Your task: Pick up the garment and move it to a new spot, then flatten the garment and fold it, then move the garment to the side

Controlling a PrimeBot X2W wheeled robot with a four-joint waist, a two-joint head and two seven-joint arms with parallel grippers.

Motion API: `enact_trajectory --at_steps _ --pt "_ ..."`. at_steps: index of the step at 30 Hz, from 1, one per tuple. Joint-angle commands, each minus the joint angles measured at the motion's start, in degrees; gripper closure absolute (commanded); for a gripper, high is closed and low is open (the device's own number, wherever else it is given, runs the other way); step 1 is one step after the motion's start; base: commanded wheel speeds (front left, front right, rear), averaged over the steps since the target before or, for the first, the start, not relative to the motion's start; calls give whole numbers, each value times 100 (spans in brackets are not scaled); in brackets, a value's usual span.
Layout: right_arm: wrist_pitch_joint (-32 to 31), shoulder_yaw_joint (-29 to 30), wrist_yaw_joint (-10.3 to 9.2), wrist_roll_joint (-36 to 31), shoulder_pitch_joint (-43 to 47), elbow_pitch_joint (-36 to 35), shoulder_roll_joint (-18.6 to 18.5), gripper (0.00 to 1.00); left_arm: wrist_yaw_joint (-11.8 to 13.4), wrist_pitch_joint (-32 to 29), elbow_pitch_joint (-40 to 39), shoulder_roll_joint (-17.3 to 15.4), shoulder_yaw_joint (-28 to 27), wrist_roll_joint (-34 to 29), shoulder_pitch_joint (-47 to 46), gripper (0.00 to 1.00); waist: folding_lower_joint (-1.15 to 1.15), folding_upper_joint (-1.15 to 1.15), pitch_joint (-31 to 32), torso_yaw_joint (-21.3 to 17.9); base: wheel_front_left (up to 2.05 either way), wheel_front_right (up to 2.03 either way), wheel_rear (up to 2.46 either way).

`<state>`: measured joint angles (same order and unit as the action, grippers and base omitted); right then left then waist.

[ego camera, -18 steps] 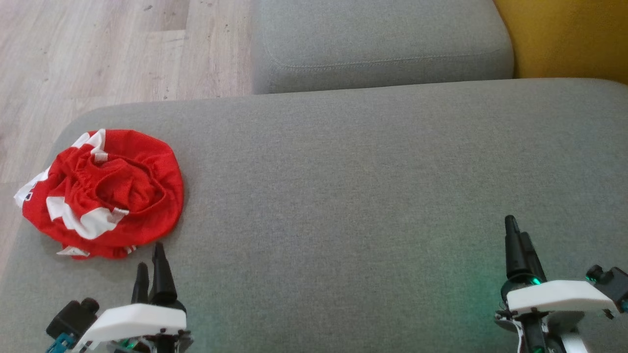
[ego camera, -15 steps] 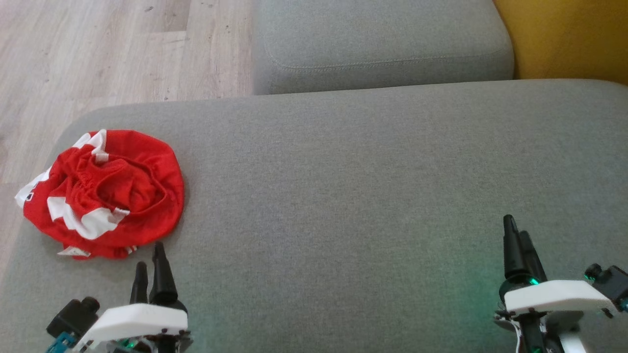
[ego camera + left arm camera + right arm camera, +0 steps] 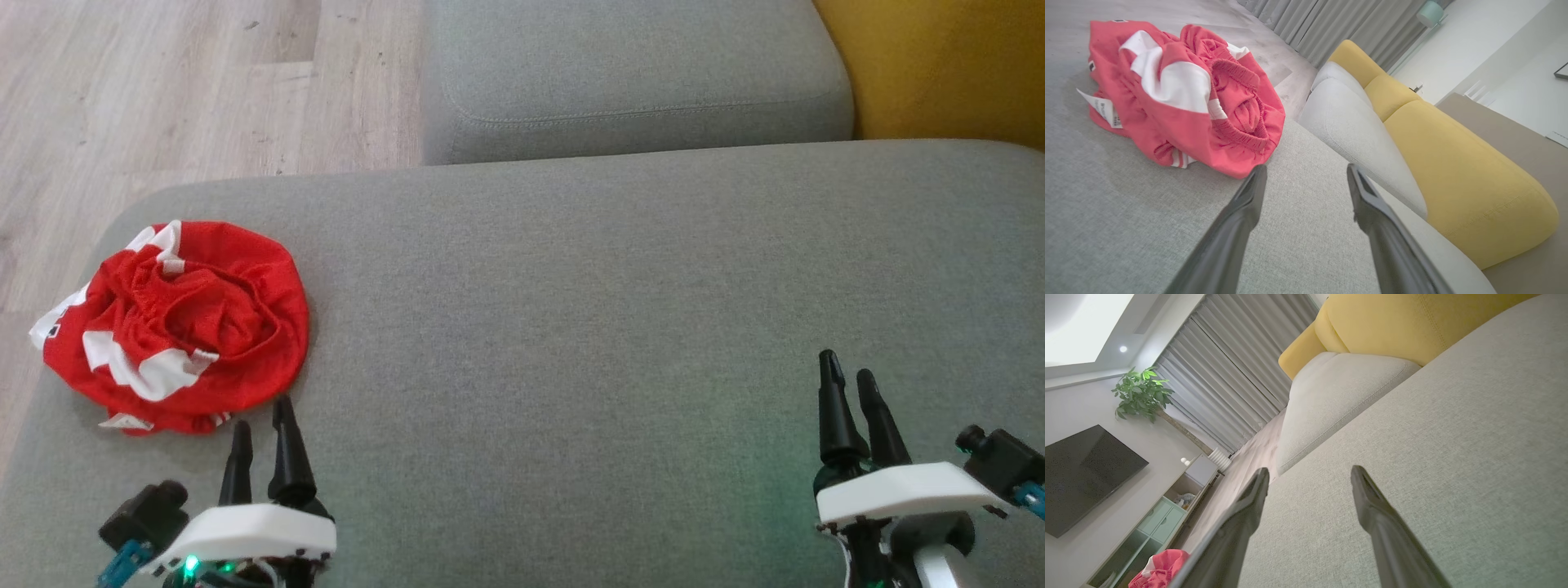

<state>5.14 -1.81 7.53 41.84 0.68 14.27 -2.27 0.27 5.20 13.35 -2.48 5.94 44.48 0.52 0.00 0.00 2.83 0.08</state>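
The red garment lies bunched just ahead of the left claw, which stands wide and empty. The right claw, equally wide and empty, is well apart from it. Pinching one loose layer could leave the rest dragging, or nudge the heap off the nearby edge. A grey sofa seat lies under both claws, with wooden floor, curtains and a television beyond.
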Motion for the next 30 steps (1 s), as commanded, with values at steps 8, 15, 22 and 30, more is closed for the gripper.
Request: enact_trajectory --at_steps 8,15,22,30 --pt "205 -210 -3 -634 -189 -255 -41 0 107 202 -271 -29 53 -659 -160 0 0 0 42 -1 0 0 0" --pt "323 -226 -3 -1175 -171 -271 -44 0 158 320 -313 -31 165 -1137 -147 0 0 0 87 4 0 0 0" --pt "441 -282 -3 -1698 -139 -262 -47 0 203 438 -324 -32 276 -1589 -120 0 0 0 158 -12 0 0 0" --pt "577 -292 -3 -2266 -84 -268 -50 0 288 572 -320 -34 354 -2077 -52 0 0 0 256 -59 0 0 0"
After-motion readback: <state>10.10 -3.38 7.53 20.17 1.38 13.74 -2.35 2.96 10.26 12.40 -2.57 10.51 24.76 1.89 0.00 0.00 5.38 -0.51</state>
